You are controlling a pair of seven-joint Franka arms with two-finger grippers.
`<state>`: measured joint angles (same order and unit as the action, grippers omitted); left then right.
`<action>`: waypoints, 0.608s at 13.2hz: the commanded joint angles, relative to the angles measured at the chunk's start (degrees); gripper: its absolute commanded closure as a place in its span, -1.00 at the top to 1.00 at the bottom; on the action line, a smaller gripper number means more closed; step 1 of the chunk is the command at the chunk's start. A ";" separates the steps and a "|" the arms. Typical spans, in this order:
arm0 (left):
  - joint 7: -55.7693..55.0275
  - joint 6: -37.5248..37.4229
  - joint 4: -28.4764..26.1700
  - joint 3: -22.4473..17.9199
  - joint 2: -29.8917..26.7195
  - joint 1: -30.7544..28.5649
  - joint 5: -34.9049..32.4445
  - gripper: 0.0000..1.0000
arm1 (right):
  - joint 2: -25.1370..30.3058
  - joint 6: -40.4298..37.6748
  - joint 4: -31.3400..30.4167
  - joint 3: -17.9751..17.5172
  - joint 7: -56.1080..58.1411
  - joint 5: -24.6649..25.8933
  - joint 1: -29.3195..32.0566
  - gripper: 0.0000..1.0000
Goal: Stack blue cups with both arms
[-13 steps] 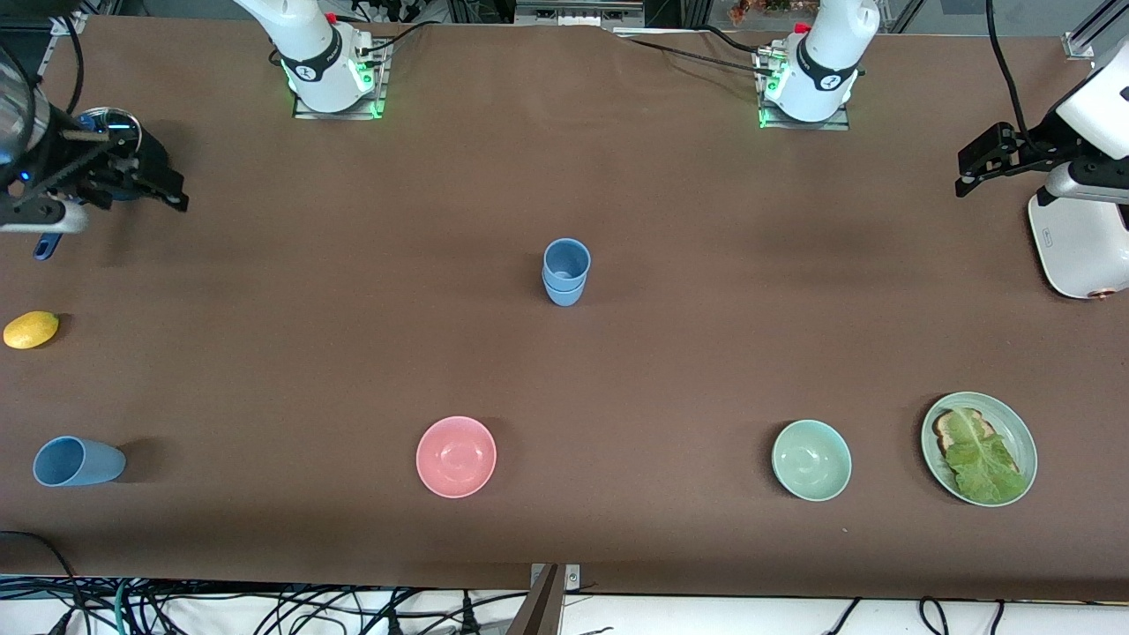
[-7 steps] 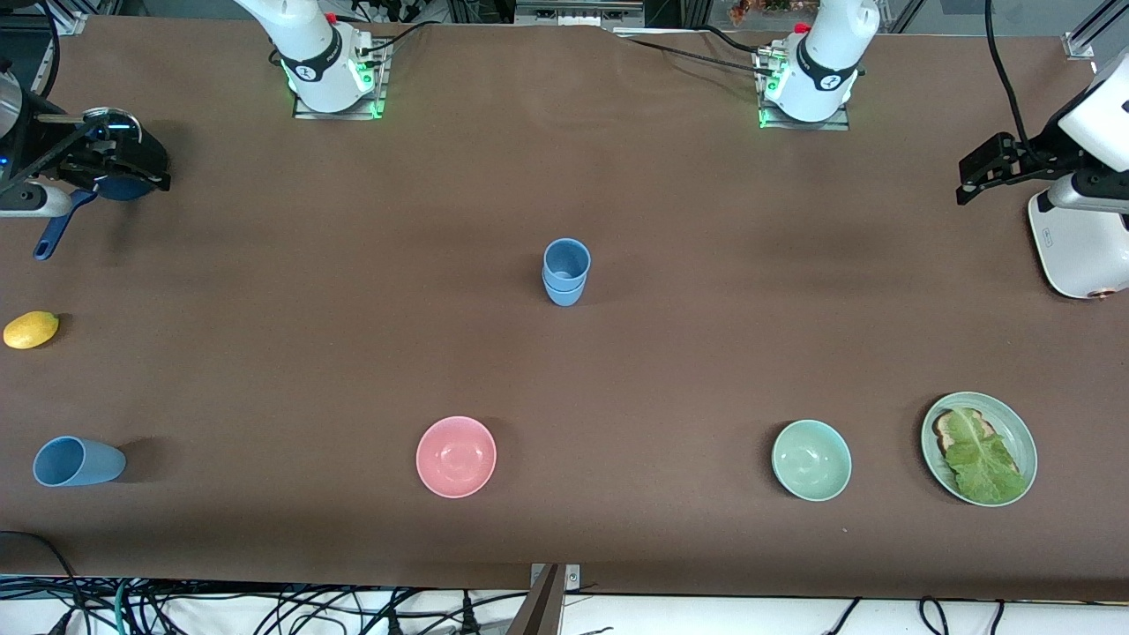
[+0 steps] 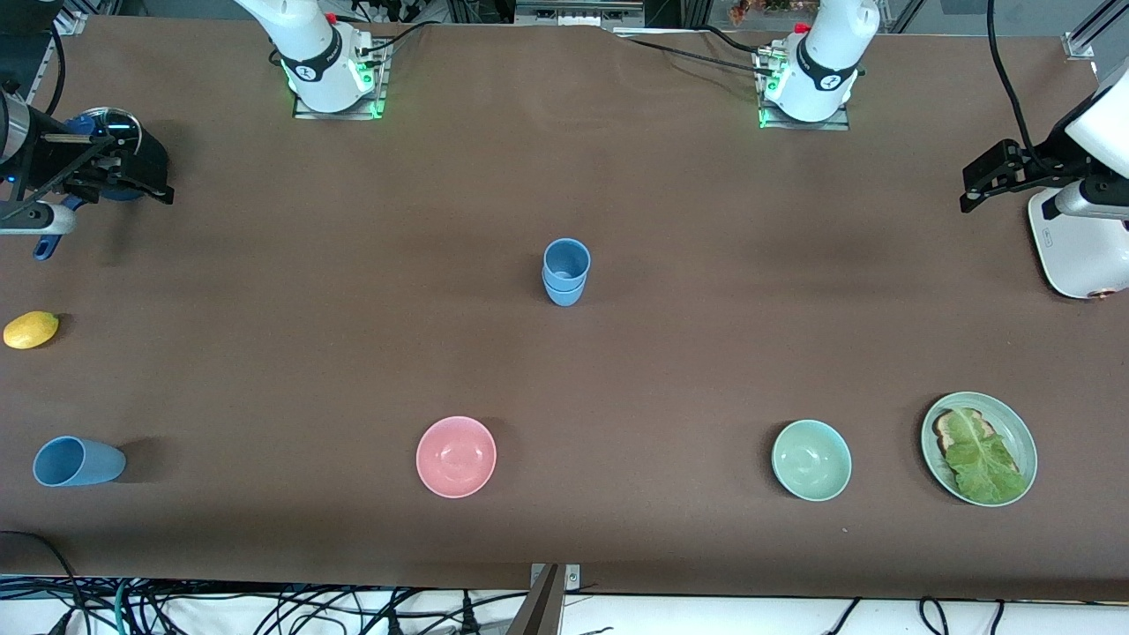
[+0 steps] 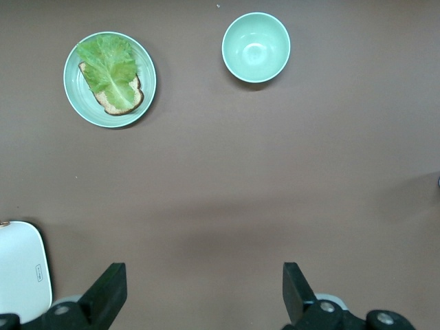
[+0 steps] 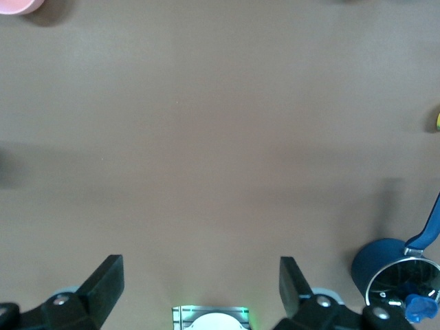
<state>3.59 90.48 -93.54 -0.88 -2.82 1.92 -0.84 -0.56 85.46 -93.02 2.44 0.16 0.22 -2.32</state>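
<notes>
Two blue cups (image 3: 565, 272) stand nested as one upright stack at the middle of the table. A third blue cup (image 3: 78, 461) lies on its side at the right arm's end, nearer to the front camera than the lemon. My right gripper (image 3: 163, 172) hangs open and empty over the navy saucepan (image 3: 110, 132); its wrist view shows its open gripper (image 5: 199, 268) over bare table. My left gripper (image 3: 970, 187) hangs open and empty beside the white toaster (image 3: 1072, 247), with nothing at the gripper (image 4: 204, 275) in its wrist view. Neither gripper is close to a cup.
A lemon (image 3: 31, 329) lies at the right arm's end. A pink bowl (image 3: 456, 456), a green bowl (image 3: 811, 459) and a green plate (image 3: 1023, 432) with toast and lettuce sit along the side nearest the front camera. The saucepan (image 5: 385, 271) shows in the right wrist view.
My right gripper has drawn back a little toward the right arm's end of the table, over the saucepan. My left gripper has barely shifted. The cups have not moved.
</notes>
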 commanded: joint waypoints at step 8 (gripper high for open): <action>-3.50 -1.18 1.96 -0.09 0.98 0.55 0.05 0.99 | -0.06 2.86 0.65 0.90 0.45 -1.63 0.21 1.00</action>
<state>0.67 90.41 -93.27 -0.74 -2.54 2.26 -0.84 -0.56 87.74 -92.99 2.91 0.16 -0.22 -2.33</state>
